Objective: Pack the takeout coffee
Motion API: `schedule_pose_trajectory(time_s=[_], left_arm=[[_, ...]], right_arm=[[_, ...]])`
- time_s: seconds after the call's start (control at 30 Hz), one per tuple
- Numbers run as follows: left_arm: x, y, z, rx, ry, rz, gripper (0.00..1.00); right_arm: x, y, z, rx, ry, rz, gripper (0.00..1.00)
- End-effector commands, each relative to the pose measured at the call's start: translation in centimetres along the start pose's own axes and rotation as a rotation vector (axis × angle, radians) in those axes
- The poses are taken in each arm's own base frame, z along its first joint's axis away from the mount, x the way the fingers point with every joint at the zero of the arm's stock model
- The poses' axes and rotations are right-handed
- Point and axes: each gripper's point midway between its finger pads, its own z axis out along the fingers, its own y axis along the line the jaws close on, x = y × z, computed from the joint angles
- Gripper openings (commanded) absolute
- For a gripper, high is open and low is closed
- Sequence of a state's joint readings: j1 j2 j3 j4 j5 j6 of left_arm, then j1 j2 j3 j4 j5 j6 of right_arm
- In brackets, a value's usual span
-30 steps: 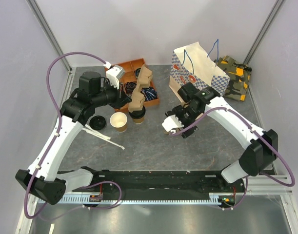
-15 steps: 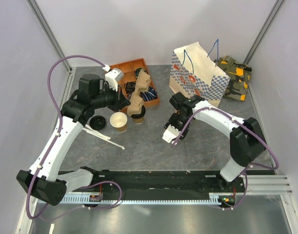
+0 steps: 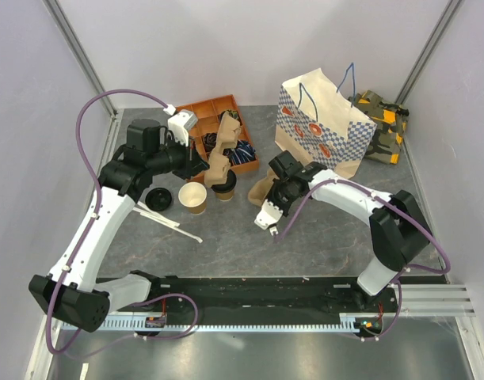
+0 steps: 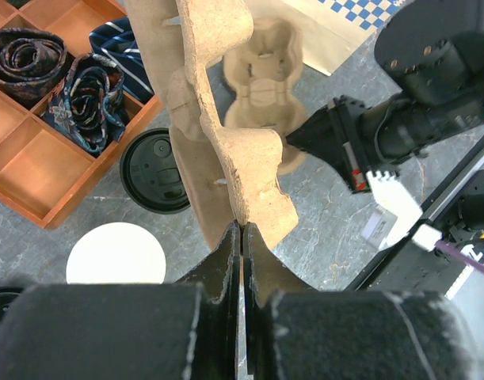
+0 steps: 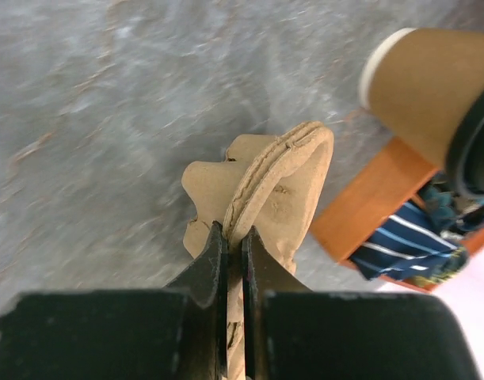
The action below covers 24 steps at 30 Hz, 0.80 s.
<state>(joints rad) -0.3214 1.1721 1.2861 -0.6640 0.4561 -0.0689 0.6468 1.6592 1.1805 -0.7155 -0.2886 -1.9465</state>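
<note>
The takeout coffee (image 3: 224,189), a brown cup with a black lid (image 4: 156,170), stands in front of the orange tray (image 3: 196,111); in the right wrist view it (image 5: 428,87) is at the top right. Above it my left gripper (image 3: 200,162) (image 4: 242,227) is shut on the edge of an upright moulded pulp cup carrier (image 3: 221,152) (image 4: 214,119). To the right, my right gripper (image 3: 267,198) (image 5: 234,237) is shut on the rim of a second pulp carrier (image 3: 261,188) (image 5: 265,186) (image 4: 261,75), low over the table.
A lidless tan cup (image 3: 193,198) (image 4: 115,253) and a loose black lid (image 3: 157,198) sit left of the coffee. The tray holds rolled ties (image 4: 79,99). A checked paper bag (image 3: 321,127) and a camouflage pouch (image 3: 380,127) stand at the back right.
My right gripper has swung left towards the coffee and gone from open to shut on a pulp carrier. The left gripper has lowered its carrier slightly.
</note>
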Motion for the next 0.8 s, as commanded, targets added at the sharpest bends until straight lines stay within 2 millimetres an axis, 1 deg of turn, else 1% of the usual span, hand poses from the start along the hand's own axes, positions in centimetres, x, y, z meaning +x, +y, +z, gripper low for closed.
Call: schedule_pose_trajectory(time_s=[0.0, 0.07, 0.1, 0.2, 0.23, 0.27, 0.3, 0.33, 0.37, 0.4, 0.43, 0.47, 0.5, 0.53, 0.57, 0.6, 0.63, 0.67, 0.7, 0.73, 0.77], left_arm=[[-0.6, -0.1, 0.2, 0.022, -0.021, -0.02, 0.02], [-0.6, 0.0, 0.2, 0.017, -0.023, -0.021, 0.02], [-0.6, 0.0, 0.2, 0.017, -0.023, -0.016, 0.02], [-0.5, 0.2, 0.1, 0.014, -0.023, -0.011, 0.02], [-0.4, 0.2, 0.1, 0.012, -0.021, -0.011, 0.02], [-0.3, 0.2, 0.1, 0.015, -0.02, -0.001, 0.02], [-0.3, 0.2, 0.0, 0.015, -0.022, 0.006, 0.02], [-0.3, 0.0, -0.1, 0.024, -0.024, 0.016, 0.02], [-0.3, 0.0, -0.1, 0.032, -0.024, 0.04, 0.02], [-0.2, -0.2, -0.3, 0.039, -0.025, 0.055, 0.02], [-0.1, -0.4, -0.3, 0.051, -0.026, 0.069, 0.02], [-0.1, -0.3, -0.4, 0.051, -0.029, 0.103, 0.02], [0.1, -0.2, -0.4, 0.049, -0.024, 0.112, 0.02], [0.3, -0.4, -0.4, 0.059, -0.023, 0.126, 0.02], [0.3, -0.4, -0.5, 0.062, -0.025, 0.157, 0.02], [0.6, -0.4, -0.5, 0.063, -0.022, 0.171, 0.02], [0.5, -0.5, -0.6, 0.065, -0.027, 0.197, 0.02], [0.6, -0.7, -0.6, 0.07, -0.026, 0.258, 0.02], [0.9, -0.8, -0.5, 0.068, -0.02, 0.295, 0.02], [0.8, -1.2, -0.9, 0.071, -0.034, 0.354, 0.02], [0.9, -2.0, -1.0, 0.103, -0.044, 0.501, 0.02]], right_arm=[[0.5, -3.7, 1.0, 0.167, 0.054, -0.057, 0.0], [0.9, -4.5, 1.5, 0.229, 0.07, -0.051, 0.0], [1.5, -5.1, 2.0, 0.271, 0.094, -0.06, 0.0], [2.3, -5.8, 2.5, 0.34, 0.123, -0.026, 0.0], [2.5, -5.7, 2.5, 0.346, 0.141, -0.023, 0.1], [2.6, -5.6, 2.4, 0.352, 0.148, -0.021, 0.16], [2.3, -5.5, 1.8, 0.373, 0.154, -0.016, 0.36], [2.2, -5.4, 1.2, 0.382, 0.162, -0.011, 0.48], [1.8, -5.0, 1.1, 0.382, 0.159, -0.004, 0.57], [1.2, -5.2, -0.5, 0.402, 0.16, 0.003, 0.7], [0.9, -5.0, -1.2, 0.404, 0.16, 0.01, 0.75], [0.1, -4.3, -1.4, 0.377, 0.143, 0.021, 0.8], [-0.6, -4.6, -3.1, 0.406, 0.141, 0.036, 0.9], [-1.0, -4.5, -3.8, 0.414, 0.135, 0.047, 0.95], [-1.6, -4.6, -4.6, 0.426, 0.126, 0.06, 0.98], [-2.6, -4.8, -6.2, 0.452, 0.115, 0.072, 0.98], [-3.0, -4.8, -7.0, 0.471, 0.095, 0.133, 0.98], [-3.5, -5.7, -8.7, 0.515, 0.071, 0.185, 0.98], [-4.3, -6.1, -10.4, 0.545, 0.046, 0.245, 0.98], [-4.7, -6.6, -11.5, 0.562, 0.02, 0.313, 0.98], [-5.2, -8.3, -14.4, 0.635, -0.044, 0.501, 0.98]])
